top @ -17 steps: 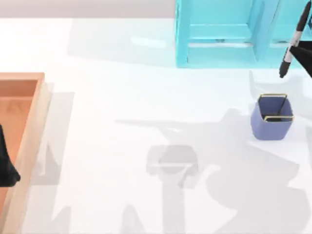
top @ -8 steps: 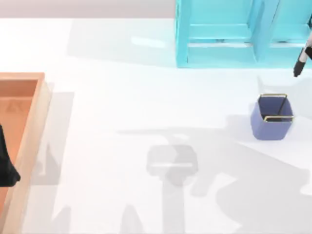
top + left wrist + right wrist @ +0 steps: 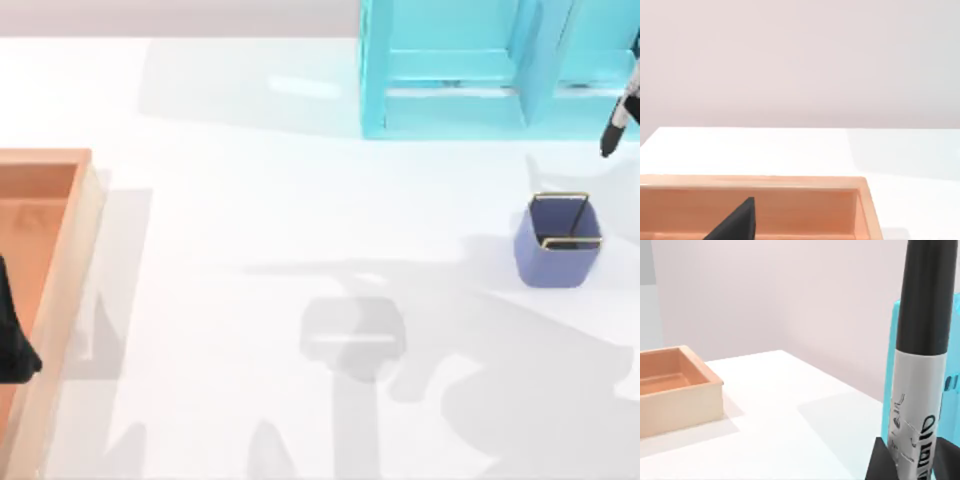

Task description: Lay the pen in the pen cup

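Observation:
The pen (image 3: 622, 112) hangs nearly upright at the right edge of the top view, black tip down, beyond and to the right of the pen cup (image 3: 558, 242). The cup is small, square and blue-violet with a thin gold rim, and it stands on the white table. In the right wrist view my right gripper (image 3: 910, 466) is shut on the pen (image 3: 916, 390), with dark fingers (image 3: 879, 462) on either side of the barrel. My left gripper (image 3: 14, 340) is parked at the far left over the wooden tray (image 3: 62, 290).
A light blue open rack (image 3: 450, 80) stands at the back right, just behind the pen. The wooden tray (image 3: 685, 392) takes up the left edge of the table; its rim (image 3: 790, 182) lies under the left gripper (image 3: 735, 225). White tabletop stretches between tray and cup.
The pen has moved right, toward the edge of the top view, and a little farther from the cup. It has barely shifted in the last half second. The left arm stays still.

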Available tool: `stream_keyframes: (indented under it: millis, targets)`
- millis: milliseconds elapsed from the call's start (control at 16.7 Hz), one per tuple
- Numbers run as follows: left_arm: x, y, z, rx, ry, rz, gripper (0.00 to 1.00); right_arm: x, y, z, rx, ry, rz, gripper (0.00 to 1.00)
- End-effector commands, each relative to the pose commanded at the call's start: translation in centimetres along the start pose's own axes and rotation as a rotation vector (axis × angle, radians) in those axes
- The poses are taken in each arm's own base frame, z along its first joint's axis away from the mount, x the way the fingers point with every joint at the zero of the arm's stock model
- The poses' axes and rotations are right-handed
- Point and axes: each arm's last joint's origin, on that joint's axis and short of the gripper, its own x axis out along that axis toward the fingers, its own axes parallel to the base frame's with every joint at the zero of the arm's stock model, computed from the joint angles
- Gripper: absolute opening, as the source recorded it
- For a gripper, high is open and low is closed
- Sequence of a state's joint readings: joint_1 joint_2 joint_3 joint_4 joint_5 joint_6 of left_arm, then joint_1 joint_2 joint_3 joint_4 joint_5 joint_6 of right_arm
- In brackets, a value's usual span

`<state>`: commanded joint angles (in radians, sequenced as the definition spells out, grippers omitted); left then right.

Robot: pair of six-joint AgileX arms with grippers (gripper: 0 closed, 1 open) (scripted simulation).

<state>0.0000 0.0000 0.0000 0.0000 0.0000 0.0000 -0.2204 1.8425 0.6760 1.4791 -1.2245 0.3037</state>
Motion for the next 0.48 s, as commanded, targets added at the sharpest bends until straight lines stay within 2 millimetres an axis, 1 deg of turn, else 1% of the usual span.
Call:
stream_keyframes:
  millis: [480]
  targets:
    - [0.00, 0.00, 0.00, 0.000, 0.000, 0.000, 1.00, 0.00, 0.00, 0.00, 0.000, 0.000, 0.000, 0.60]
